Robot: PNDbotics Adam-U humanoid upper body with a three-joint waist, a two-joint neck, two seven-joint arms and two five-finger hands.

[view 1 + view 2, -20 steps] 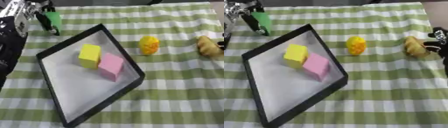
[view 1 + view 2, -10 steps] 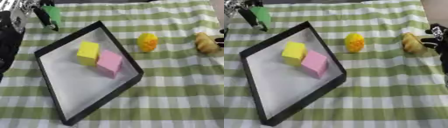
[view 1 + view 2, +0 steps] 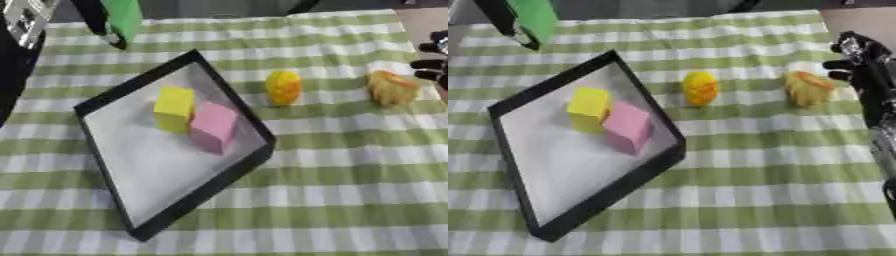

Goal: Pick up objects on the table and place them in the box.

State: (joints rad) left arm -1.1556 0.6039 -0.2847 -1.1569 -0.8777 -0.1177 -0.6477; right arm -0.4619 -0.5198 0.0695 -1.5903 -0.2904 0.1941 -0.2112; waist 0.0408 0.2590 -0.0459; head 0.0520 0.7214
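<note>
A black-rimmed box (image 3: 229, 109) with a white floor lies tilted on the checked cloth, with a yellow block (image 3: 174, 108) and a pink block (image 3: 213, 126) side by side inside it. My left hand (image 3: 94, 19) is at the top left, above the box's far corner, shut on a green object (image 3: 122, 17). On the cloth right of the box sit a yellow rounded object (image 3: 700, 88) and a tan-orange object (image 3: 808, 88). My right hand (image 3: 861, 64) is at the right edge, open, its fingers pointing at the tan-orange object from just beside it.
The green and white checked cloth (image 3: 745, 190) covers most of the table. Bare cloth stretches in front of and to the right of the box. The table's far edge runs just behind the green object.
My left hand has lifted the green object higher, toward the top edge. My right hand is still beside the tan-orange object. The view has shifted slightly.
</note>
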